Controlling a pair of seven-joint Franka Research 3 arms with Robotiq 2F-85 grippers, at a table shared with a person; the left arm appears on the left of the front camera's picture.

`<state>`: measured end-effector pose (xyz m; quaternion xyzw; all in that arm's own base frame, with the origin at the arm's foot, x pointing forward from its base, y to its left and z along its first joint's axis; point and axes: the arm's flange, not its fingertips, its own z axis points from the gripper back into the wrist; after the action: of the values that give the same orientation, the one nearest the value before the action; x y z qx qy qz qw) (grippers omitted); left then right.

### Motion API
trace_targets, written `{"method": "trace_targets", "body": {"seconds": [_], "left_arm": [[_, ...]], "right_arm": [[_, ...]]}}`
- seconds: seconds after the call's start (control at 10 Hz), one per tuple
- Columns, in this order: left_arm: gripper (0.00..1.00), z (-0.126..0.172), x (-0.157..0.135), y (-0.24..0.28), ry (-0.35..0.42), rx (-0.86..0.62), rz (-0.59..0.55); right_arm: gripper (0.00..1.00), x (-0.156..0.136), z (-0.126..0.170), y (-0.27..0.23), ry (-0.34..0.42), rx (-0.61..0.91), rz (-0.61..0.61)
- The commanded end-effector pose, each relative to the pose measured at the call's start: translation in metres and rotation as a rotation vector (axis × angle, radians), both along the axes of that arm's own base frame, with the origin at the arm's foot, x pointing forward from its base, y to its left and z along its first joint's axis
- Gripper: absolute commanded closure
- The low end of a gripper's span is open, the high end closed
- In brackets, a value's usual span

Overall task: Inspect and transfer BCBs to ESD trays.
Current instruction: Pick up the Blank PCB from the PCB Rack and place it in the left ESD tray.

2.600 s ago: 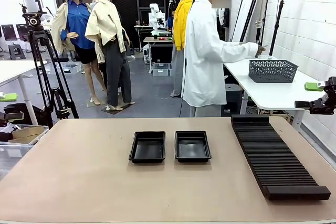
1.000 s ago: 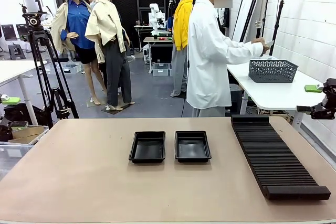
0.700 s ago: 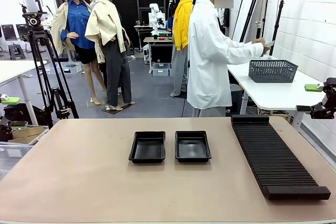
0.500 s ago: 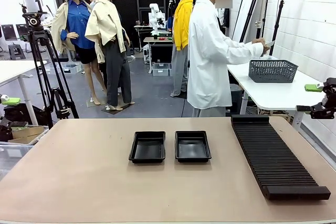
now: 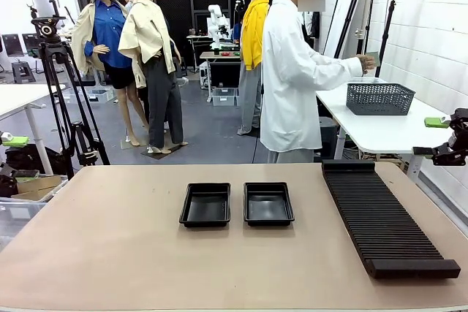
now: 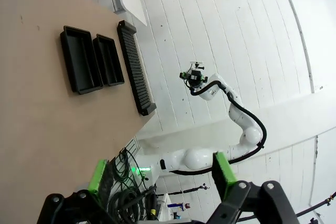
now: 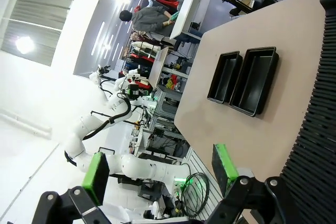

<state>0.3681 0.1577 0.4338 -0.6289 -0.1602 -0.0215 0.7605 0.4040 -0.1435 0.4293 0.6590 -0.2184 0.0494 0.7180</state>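
The work looks to be at its very start. The left ESD tray (image 5: pixel 205 205) and the right ESD tray (image 5: pixel 268 204) sit side by side, just apart, in the middle of the tan surface (image 5: pixel 110 253), and both hold nothing. The long ribbed rack (image 5: pixel 384 221) lies well to their right, its slots bare as far as can be seen. The left pincer (image 6: pixel 160 171) is spread wide with nothing between its green pads, high and off to the side of the surface. The right pincer (image 7: pixel 159 167) is likewise spread and empty, and hangs out past the rack's side. The person (image 5: pixel 289 85) stands at the far edge, turned toward a white side surface (image 5: pixel 380 133) with a grey mesh basket (image 5: pixel 379 98). One hand (image 5: pixel 363 62) is raised over the basket and holds something too small to identify. My judgement is that the step in hand is fetching boards, so the arms have nothing to act on yet. Next, a BCB must come within reach, then one pincer must take it by its edges and lay it flat inside a tray.
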Motion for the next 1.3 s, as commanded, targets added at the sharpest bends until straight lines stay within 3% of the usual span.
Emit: {"method": "trace_targets", "body": {"seconds": [0.0,1.2], "left_arm": [[0.0,0.0004,-0.0003,-0.0001,0.001,0.001,0.002],[0.0,0.0004,-0.0003,-0.0001,0.001,0.001,0.002]], "right_arm": [[0.0,-0.0017,-0.0001,0.0001,-0.005,-0.006,-0.008],[0.0,-0.0017,-0.0001,0.0001,-0.005,-0.006,-0.008]]}}
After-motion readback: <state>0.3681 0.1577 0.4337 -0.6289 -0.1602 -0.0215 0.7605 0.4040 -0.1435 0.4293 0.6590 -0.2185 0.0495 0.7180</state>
